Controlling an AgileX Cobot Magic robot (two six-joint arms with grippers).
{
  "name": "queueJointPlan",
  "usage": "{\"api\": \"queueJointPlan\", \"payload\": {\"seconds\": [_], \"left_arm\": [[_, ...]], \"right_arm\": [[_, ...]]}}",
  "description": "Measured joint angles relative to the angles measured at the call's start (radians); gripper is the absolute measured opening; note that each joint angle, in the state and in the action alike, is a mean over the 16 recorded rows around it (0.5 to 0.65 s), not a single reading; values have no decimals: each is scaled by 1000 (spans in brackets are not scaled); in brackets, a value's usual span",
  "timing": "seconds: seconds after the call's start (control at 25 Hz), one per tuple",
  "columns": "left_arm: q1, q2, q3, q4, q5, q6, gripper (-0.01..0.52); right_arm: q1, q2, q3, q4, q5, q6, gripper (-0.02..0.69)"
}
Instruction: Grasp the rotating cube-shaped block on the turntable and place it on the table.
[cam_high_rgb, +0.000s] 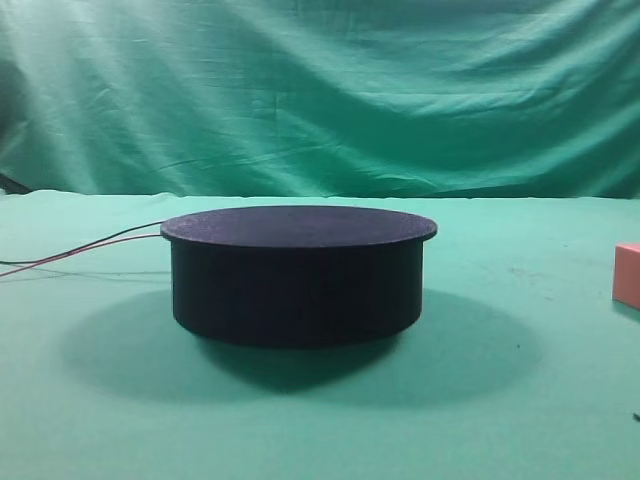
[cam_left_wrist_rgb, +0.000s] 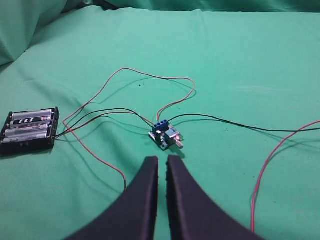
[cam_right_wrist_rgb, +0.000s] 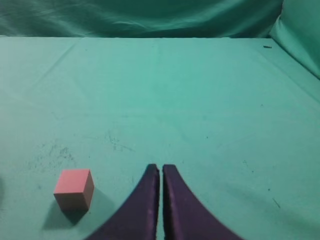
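The black turntable (cam_high_rgb: 298, 272) stands in the middle of the green table (cam_high_rgb: 520, 420); its round top is bare. The pinkish-orange cube-shaped block (cam_high_rgb: 628, 274) sits on the cloth at the right edge of the high view. In the right wrist view the block (cam_right_wrist_rgb: 74, 188) lies on the cloth to the left of my right gripper (cam_right_wrist_rgb: 161, 169), apart from it. The right gripper is shut and empty. My left gripper (cam_left_wrist_rgb: 161, 161) is shut and empty above the cloth, just short of a small circuit board (cam_left_wrist_rgb: 166, 135). Neither gripper shows in the high view.
Thin red and black wires (cam_high_rgb: 80, 250) run left from the turntable. In the left wrist view wires (cam_left_wrist_rgb: 125, 112) link the circuit board to a black battery holder (cam_left_wrist_rgb: 30, 130) at the left. A red wire (cam_left_wrist_rgb: 270, 165) runs at the right. Green backdrop (cam_high_rgb: 320, 90) hangs behind.
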Motion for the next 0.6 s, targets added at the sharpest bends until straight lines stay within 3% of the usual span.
{"api": "queueJointPlan", "payload": {"seconds": [0.6], "left_arm": [[0,0,0,0,0,0,0]], "right_arm": [[0,-1,1,0,-1,0,0]]}}
